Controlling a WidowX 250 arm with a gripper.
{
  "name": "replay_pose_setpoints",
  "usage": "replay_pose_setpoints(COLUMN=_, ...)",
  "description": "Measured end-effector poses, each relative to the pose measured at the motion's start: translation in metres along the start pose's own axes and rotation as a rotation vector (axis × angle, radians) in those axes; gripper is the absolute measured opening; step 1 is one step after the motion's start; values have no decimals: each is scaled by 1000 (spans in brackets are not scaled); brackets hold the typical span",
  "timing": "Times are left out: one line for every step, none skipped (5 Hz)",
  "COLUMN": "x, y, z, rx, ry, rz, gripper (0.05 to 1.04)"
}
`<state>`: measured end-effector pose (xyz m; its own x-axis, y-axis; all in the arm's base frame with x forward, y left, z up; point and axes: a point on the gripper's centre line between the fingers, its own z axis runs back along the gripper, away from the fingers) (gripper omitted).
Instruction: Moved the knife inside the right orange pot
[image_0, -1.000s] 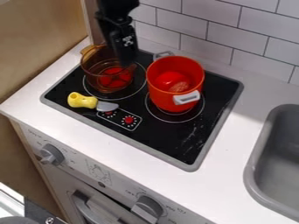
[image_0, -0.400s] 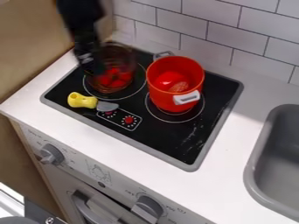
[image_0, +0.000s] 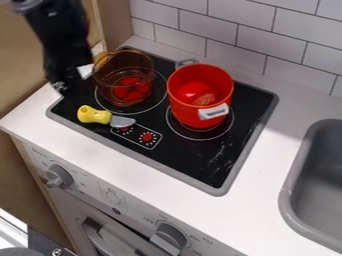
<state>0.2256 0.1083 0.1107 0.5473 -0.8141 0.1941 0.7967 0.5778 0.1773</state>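
My claw (image_0: 61, 86) hangs at upper left, left of the see-through amber pot (image_0: 113, 75); blurred, cannot tell whether apart or together. Yellow-handled knife (image_0: 95, 115) lies on the black stovetop (image_0: 197, 162), in front of the amber pot, blade pointing right. Orange pot (image_0: 182, 102) stands on the right burner, red contents inside.

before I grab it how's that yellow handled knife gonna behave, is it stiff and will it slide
The knife looks like rigid toy plastic, so probably stiff and light. Its chunky, rounded handle may roll a little if nudged, and the glossy stovetop could let it slide.
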Motion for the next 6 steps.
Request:
replay_pose_setpoints(x=-7, y=4, z=-2, rx=30, ry=32, rz=-49, gripper=1000)
replay_pose_setpoints(x=-14, y=7, z=-15, rx=17, ry=45, rz=-71, gripper=1000)
replay_pose_setpoints(x=-15, y=7, z=-26, rx=28, ry=35, rz=-67, gripper=1000)
replay_pose_setpoints(x=-20, y=6, z=-35, rx=55, ry=51, rz=-57, gripper=1000)
replay_pose_setpoints(x=-24, y=5, z=-47, rx=66, ry=64, rz=-66, gripper=1000)
replay_pose_setpoints(x=-26, y=7, z=-57, rx=72, ry=68, rz=-93, gripper=1000)
